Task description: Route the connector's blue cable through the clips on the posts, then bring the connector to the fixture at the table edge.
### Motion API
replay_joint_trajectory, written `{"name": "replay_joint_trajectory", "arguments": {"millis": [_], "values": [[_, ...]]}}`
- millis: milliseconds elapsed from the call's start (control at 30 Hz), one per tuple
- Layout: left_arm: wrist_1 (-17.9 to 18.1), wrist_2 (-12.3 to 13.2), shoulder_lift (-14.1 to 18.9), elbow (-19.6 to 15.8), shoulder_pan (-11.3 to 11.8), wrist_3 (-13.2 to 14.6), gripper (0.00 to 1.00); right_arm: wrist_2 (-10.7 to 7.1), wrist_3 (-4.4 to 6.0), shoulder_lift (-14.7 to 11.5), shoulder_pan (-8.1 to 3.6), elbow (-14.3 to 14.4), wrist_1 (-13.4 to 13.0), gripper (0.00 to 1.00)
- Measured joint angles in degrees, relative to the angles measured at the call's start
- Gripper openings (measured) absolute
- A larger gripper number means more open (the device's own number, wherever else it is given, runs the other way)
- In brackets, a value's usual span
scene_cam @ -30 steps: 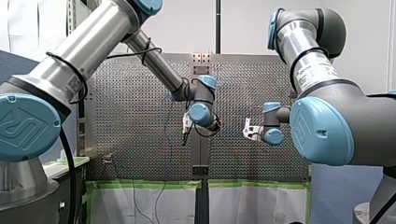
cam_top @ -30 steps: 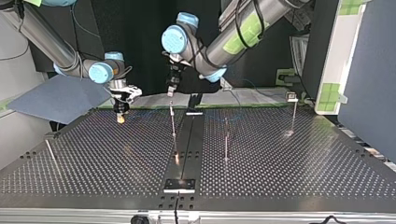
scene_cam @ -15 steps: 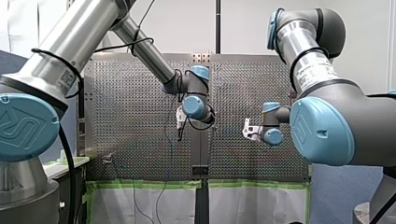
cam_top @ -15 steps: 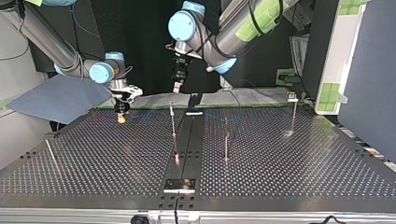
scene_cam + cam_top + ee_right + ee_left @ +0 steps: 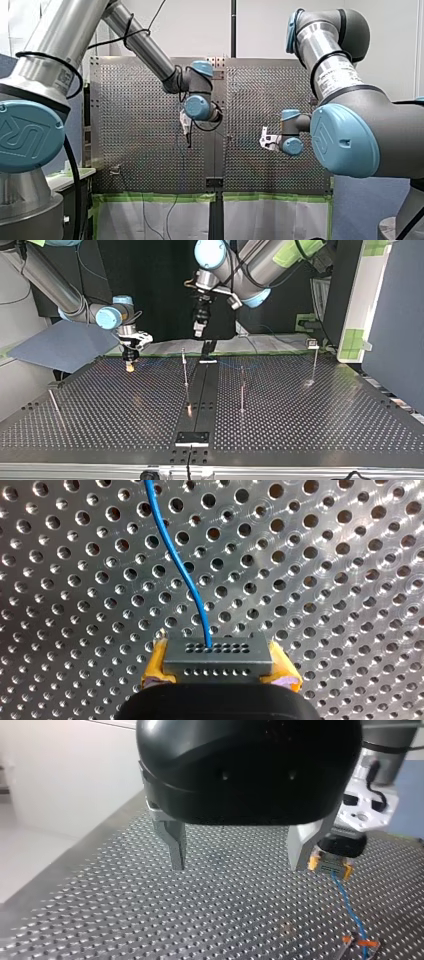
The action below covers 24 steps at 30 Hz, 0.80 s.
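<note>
In the right wrist view my right gripper [image 5: 217, 672] is shut on the grey connector [image 5: 218, 659], which sits between its yellow pads [image 5: 156, 669]. The blue cable [image 5: 175, 560] leaves the connector and runs ahead over the perforated plate. In the top view this gripper [image 5: 129, 365] hangs low over the table's far left part. My left gripper [image 5: 237, 866] is open, its metal fingers [image 5: 176, 845] holding nothing. It hovers [image 5: 199, 331] above the far end of the centre rail. Beside it, the left wrist view shows the held connector [image 5: 331, 862] and the cable [image 5: 350, 912] running down to a clip [image 5: 357, 942].
Thin posts stand on the table: one [image 5: 185, 367] left of the black centre rail [image 5: 200, 390], one [image 5: 242, 390] right of it, one [image 5: 314, 362] at the far right. A black plate [image 5: 192, 437] sits at the near edge. A leaning rod [image 5: 54, 402] is at the left.
My left arm has lifted and swung away from the post by the rail, toward the top view's right, its gripper staying open. My right arm has not moved.
</note>
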Motion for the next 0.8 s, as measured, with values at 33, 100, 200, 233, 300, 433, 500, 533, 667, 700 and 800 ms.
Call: {"name": "replay_joint_trajectory", "arguments": {"millis": [33, 100, 200, 233, 300, 433, 500, 533, 667, 700, 800], "values": [[0.0, 0.0, 0.4, -0.4, 0.0, -0.4, 1.00, 0.01, 0.00, 0.0, 0.02, 0.0, 0.0, 0.00], [0.0, 0.0, 1.5, -1.5, 0.0, -1.3, 1.00, -0.01, 0.00, 0.0, 0.04, 0.0, 0.0, 0.00], [0.0, 0.0, 3.0, -3.0, 0.1, -1.9, 1.00, -0.02, 0.00, 0.0, 0.05, 0.0, -0.1, 0.00], [0.1, 0.0, 3.6, -3.6, 0.1, -2.0, 1.00, -0.03, 0.00, 0.0, 0.06, 0.0, -0.2, 0.00], [0.2, -0.1, 4.3, -4.3, 0.1, -2.3, 1.00, -0.03, 0.00, 0.0, 0.06, 0.0, -0.2, 0.00], [0.2, 0.0, 6.1, -6.1, 0.1, -3.7, 1.00, -0.04, 0.00, 0.0, 0.07, 0.0, -0.2, 0.00], [0.3, 0.0, 7.0, -6.9, 0.1, -4.5, 1.00, -0.04, 0.00, 0.0, 0.07, 0.0, -0.2, 0.00], [0.4, 0.1, 7.4, -7.4, 0.1, -4.9, 1.00, -0.04, 0.00, 0.0, 0.07, 0.0, -0.1, 0.00], [1.5, 0.2, 9.4, -9.4, 0.2, -6.7, 1.00, -0.04, 0.00, 0.0, 0.07, 0.0, 0.0, 0.00], [1.6, 0.3, 9.8, -9.8, 0.2, -7.0, 1.00, -0.04, 0.00, 0.0, 0.06, 0.0, 0.0, 0.00], [1.9, 0.4, 11.3, -11.3, 0.2, -7.2, 1.00, -0.04, 0.00, 0.0, 0.10, 0.0, 0.0, 0.00]]}}
